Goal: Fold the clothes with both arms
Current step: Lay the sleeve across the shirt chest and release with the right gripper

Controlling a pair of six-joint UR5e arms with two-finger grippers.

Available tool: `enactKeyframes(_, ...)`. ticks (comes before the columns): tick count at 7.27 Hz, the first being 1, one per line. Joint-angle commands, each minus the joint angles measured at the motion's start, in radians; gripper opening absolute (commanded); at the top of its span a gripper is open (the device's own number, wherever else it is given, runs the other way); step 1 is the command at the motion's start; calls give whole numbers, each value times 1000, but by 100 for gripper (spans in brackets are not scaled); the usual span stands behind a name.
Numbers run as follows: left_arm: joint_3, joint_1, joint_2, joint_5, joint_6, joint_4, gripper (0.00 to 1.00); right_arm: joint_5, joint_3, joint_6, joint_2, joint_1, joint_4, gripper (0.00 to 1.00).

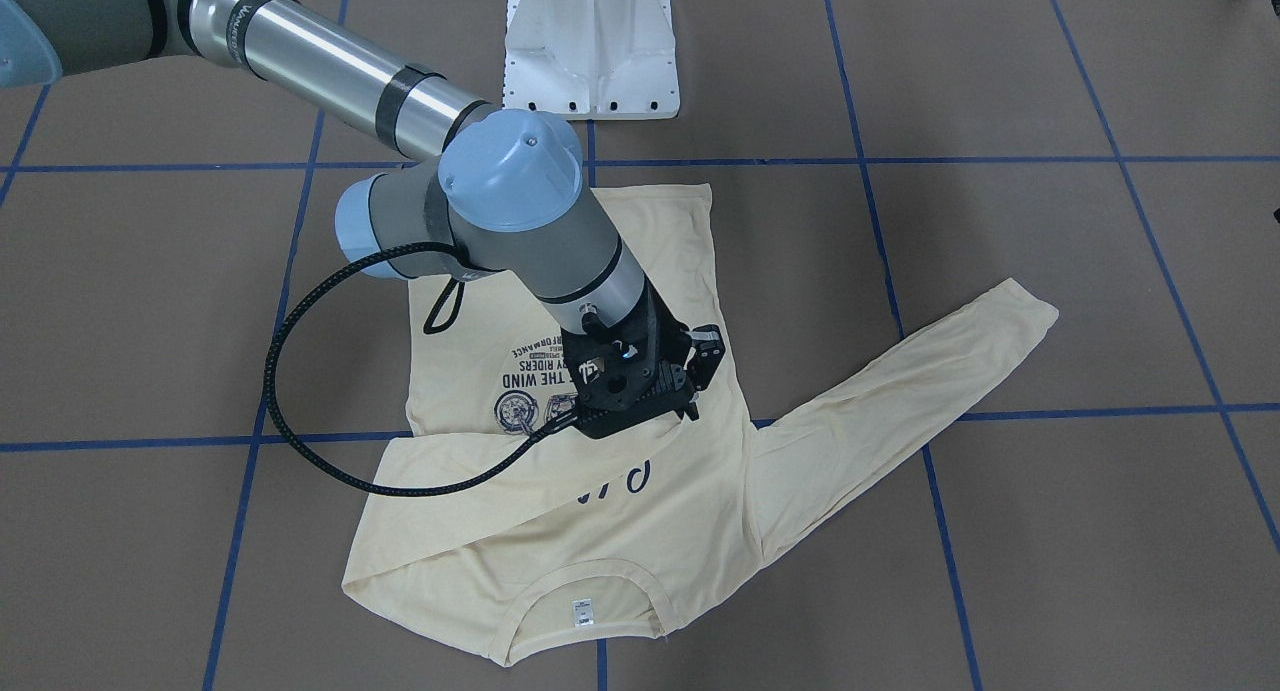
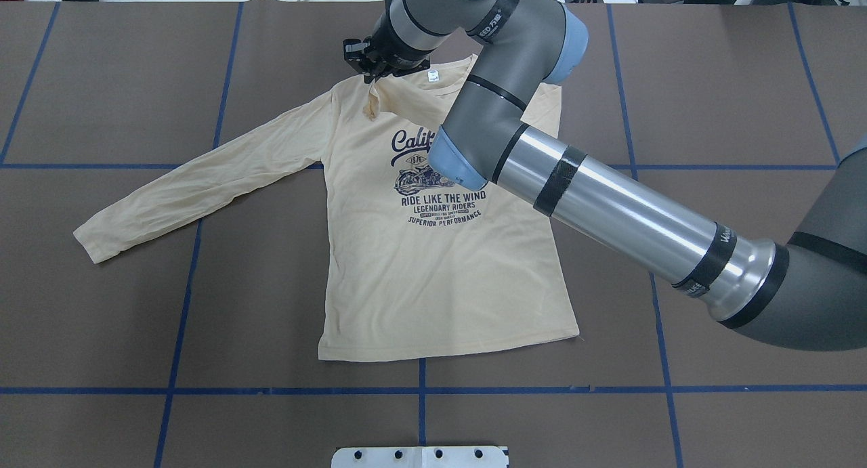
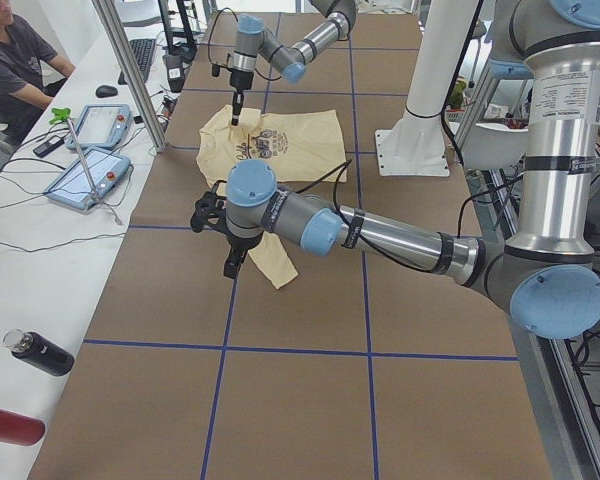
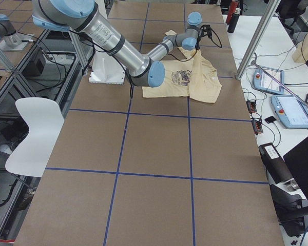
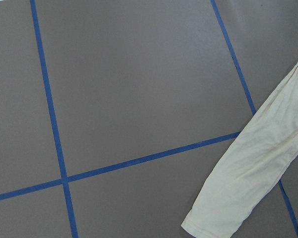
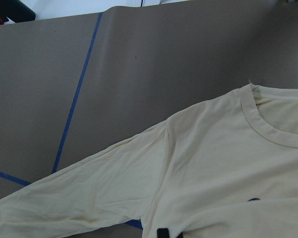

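T-shirt (image 2: 433,285) lies flat, print up, in the middle of the brown table (image 2: 711,82).
Its body runs from the hem near the robot to the collar on the far side. One sleeve (image 2: 203,177) reaches out to the robot's left, slanting back. The right gripper (image 2: 370,77) is pinched narrow on the end of the other sleeve, folded across the chest. The left gripper (image 3: 232,268) hangs over bare table beside the outstretched sleeve, and it is wide open.

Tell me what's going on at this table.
Two robot arms are working on a cream long-sleeved T-shirt that lies print-up on the table. The right arm reaches across it, and the right claw appears to pinch the end of one sleeve, folded across the chest. The left claw hangs over bare table beside the outstretched sleeve. It is open.
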Motion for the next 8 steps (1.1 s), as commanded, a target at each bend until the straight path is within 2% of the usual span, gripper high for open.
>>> enactKeyframes(1,0,0,0,0,-1,1,100,-2,-1,0,8,-9,2,9)
enactKeyframes(3,0,0,0,0,-1,1,100,-46,-4,3,24,-21,0,100)
enactKeyframes(7,-5,0,-2,0,-20,1,100,-55,-1,72,20,-20,-9,100)
enactKeyframes(8,-17,6,-21,3,-141,-21,100,-52,8,83,12,-18,-17,100)
